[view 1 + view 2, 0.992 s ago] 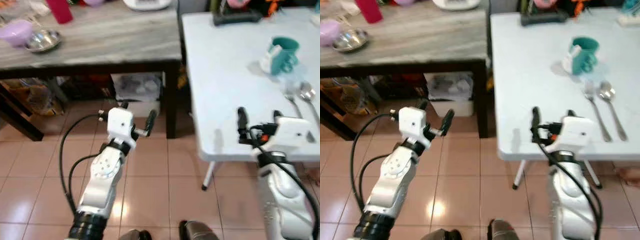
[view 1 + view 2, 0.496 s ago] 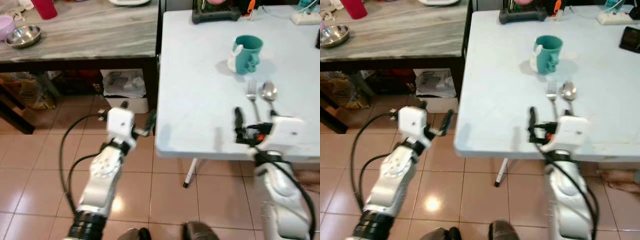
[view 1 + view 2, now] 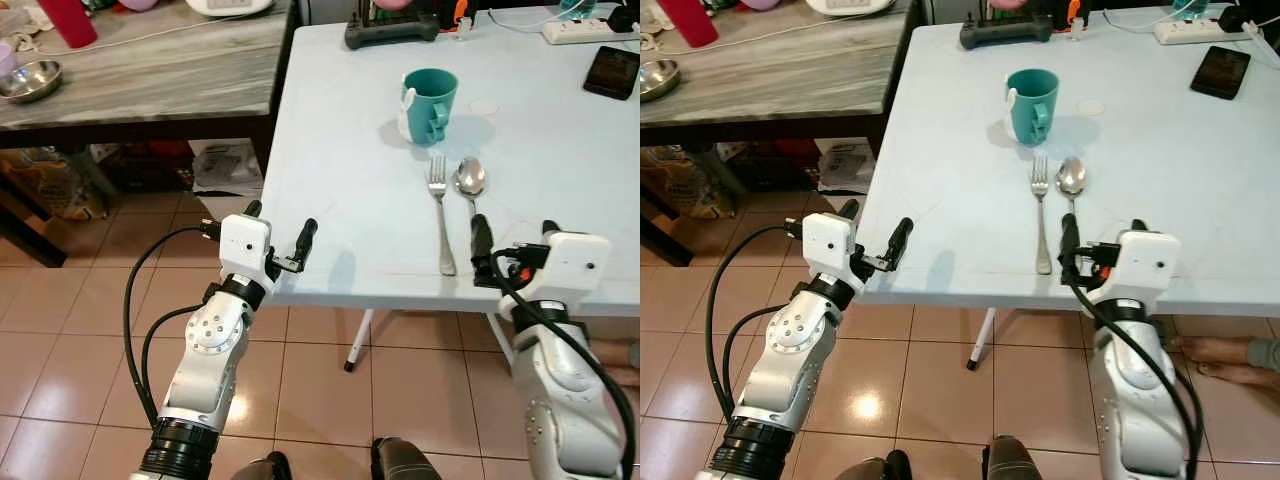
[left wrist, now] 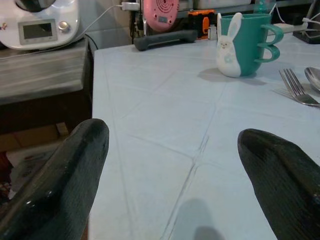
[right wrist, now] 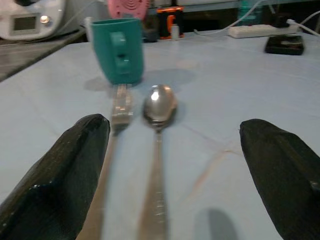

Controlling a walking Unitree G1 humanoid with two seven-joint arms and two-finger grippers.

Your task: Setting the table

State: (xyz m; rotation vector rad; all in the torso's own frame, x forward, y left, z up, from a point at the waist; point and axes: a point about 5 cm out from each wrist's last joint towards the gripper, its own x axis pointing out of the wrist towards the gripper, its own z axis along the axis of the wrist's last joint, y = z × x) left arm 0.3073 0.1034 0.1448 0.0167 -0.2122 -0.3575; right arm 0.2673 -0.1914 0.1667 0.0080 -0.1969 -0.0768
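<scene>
Right claw (image 3: pixel 510 238) agape above slim metal spoon (image 3: pixel 470 190)

The left end effector (image 4: pixel 175 185) has its two black fingers (image 4: pixel 55 185) spread wide apart, and nothing is between them. Beyond them lies the pale blue desk (image 4: pixel 165 125), crossed by thin crease lines. A teal mug (image 4: pixel 245 44) with a white rabbit figure on its side stands upright near the far part. Near it, a fork (image 4: pixel 296 88) lies flat, and the bowl of a spoon (image 4: pixel 313 77) is just beside the fork. A long dark object (image 4: pixel 165 39) lies at the far edge. A white appliance (image 4: pixel 39 22) stands on a grey wooden desk (image 4: pixel 42 72) beside it.
</scene>
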